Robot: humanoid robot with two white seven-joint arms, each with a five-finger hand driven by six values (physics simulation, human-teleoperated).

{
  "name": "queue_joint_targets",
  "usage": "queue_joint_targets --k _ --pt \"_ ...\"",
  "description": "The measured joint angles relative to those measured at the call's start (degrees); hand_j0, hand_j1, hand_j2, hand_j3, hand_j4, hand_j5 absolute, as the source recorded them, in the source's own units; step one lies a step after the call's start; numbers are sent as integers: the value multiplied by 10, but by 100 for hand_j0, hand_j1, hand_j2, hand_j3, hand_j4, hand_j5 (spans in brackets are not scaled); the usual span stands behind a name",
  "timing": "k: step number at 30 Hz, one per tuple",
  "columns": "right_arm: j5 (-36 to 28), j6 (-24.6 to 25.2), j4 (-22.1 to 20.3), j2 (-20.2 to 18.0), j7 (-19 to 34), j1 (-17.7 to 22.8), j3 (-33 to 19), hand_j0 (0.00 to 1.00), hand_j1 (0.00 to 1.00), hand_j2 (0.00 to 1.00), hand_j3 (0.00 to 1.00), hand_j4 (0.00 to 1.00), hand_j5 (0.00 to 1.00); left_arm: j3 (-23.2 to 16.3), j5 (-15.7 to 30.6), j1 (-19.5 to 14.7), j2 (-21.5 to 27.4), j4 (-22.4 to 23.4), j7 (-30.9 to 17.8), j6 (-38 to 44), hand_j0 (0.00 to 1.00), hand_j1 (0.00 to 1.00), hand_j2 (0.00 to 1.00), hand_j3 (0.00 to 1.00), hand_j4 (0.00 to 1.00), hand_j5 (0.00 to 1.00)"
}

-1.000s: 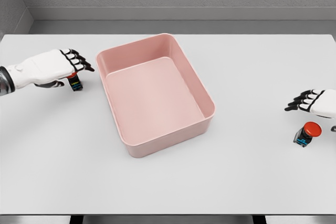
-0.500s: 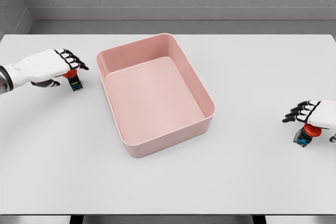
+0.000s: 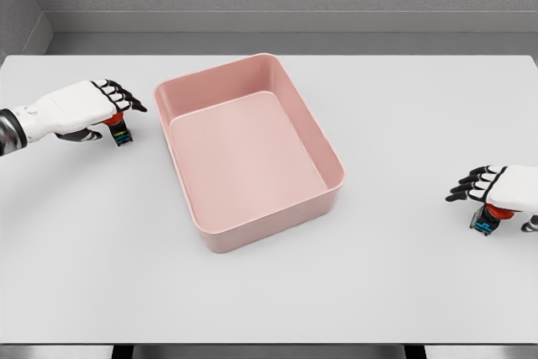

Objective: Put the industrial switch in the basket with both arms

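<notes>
I see my left hand (image 3: 84,109), fingers loosely spread, over one industrial switch (image 3: 120,133) on the white table (image 3: 403,107); pink basket (image 3: 214,237) centre; right hand (image 3: 503,187), fingers splayed, covers the second switch (image 3: 487,219).

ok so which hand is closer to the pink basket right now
Left. The left hand sits over a switch just beside the basket, near its far left corner. The right hand is well off to the basket's right, near the table edge.
</notes>
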Motion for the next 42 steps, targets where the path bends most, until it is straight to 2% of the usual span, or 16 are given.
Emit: queue_joint_targets --k 4,9,15,19,27,35,42 --pt "0 0 -2 0 2 1 0 99 99 99 99 99 99 0 0 0 -2 7 1 0 87 87 87 87 87 87" --pt "1 0 -2 2 6 3 1 91 91 91 91 91 91 -8 -2 0 -11 14 1 0 85 85 85 85 85 85" --pt "1 0 -2 2 8 7 1 82 82 82 82 82 82 -11 -2 0 -11 19 1 0 69 69 69 69 69 69" --pt "2 0 -1 0 9 6 1 79 79 79 79 79 79 -12 -2 -2 -10 22 1 0 67 67 67 67 67 67" --pt "0 1 -1 -2 16 5 0 68 68 68 68 68 68 -11 2 -8 -9 38 2 0 46 46 46 46 46 46" --pt "0 1 -1 -2 18 3 0 58 58 58 58 58 58 -7 2 -17 -7 36 1 0 43 43 43 43 43 43" --pt "2 0 -1 -2 18 0 -2 53 53 53 53 53 53 -3 37 -22 30 -17 0 0 44 44 44 44 44 44"
